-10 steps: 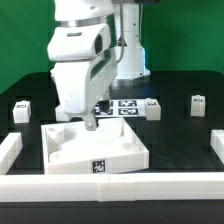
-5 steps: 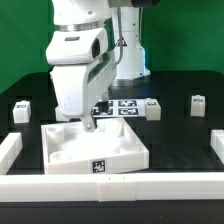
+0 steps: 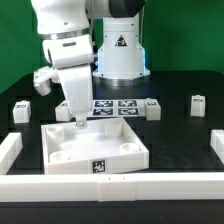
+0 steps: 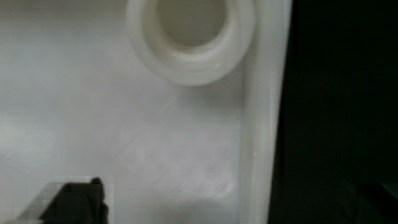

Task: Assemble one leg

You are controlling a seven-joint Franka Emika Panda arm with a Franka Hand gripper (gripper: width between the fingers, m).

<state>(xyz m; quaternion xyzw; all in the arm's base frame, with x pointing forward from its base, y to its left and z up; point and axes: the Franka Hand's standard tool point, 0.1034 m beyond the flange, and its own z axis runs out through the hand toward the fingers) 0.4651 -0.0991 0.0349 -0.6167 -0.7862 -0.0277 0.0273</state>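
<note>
From where I stand the claw hangs low over the middle of the white panel's far side, on the exterior view's left, with its tip right at the panel's rim. Whether it touches there I cannot tell. Its fingers are wide open. I can make out nothing held in it. Under the wrist camera lies the panel's white face with a round socket, and a strip of the black surface runs beside the panel's edge.

One leg stands close beside the claw, the others well apart from it. One leg is on the surface at the exterior view's left. A second leg sits just beside the marker board, and a third leg is off toward the exterior view's right. A low white rail fences the front, and a green backdrop closes the room behind.
</note>
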